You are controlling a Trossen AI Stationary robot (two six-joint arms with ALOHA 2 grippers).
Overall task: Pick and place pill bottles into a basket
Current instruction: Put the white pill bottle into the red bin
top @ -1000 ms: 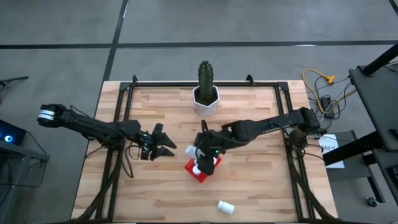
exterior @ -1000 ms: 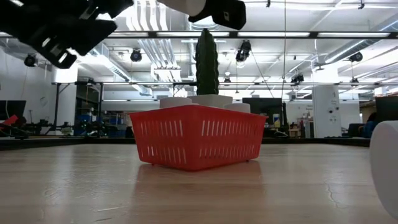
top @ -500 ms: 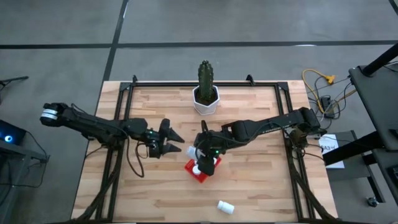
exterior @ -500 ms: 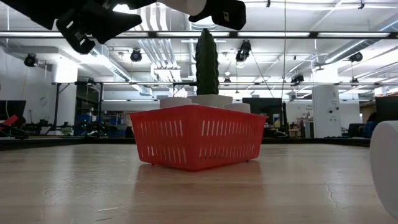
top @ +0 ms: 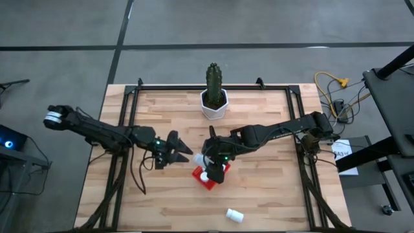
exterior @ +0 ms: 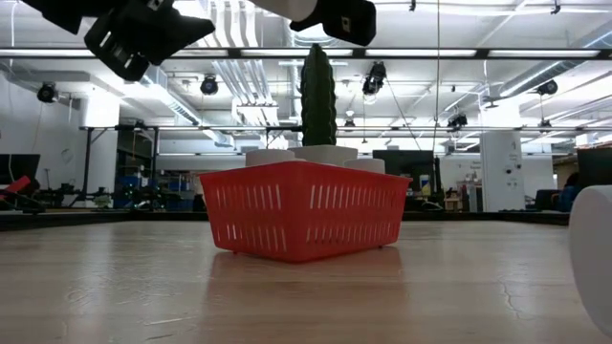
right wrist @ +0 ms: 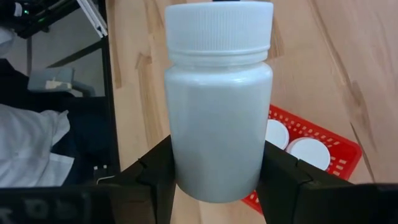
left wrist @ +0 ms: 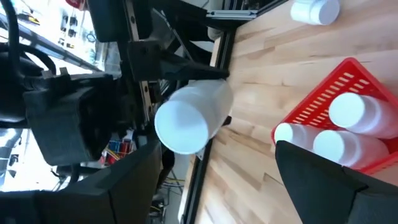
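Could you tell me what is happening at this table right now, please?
The right claw holds a small white plastic pill bottle above the square red plastic basket, which already contains several bottles. The left claw hovers open just left of the basket. Another white bottle lies on the wooden table, near its front edge.

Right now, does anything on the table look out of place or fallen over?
Yes. One pill bottle lies on its side near the table's front edge, far from the red basket. The other bottles seen are in the basket or in the right hand, held over the basket.
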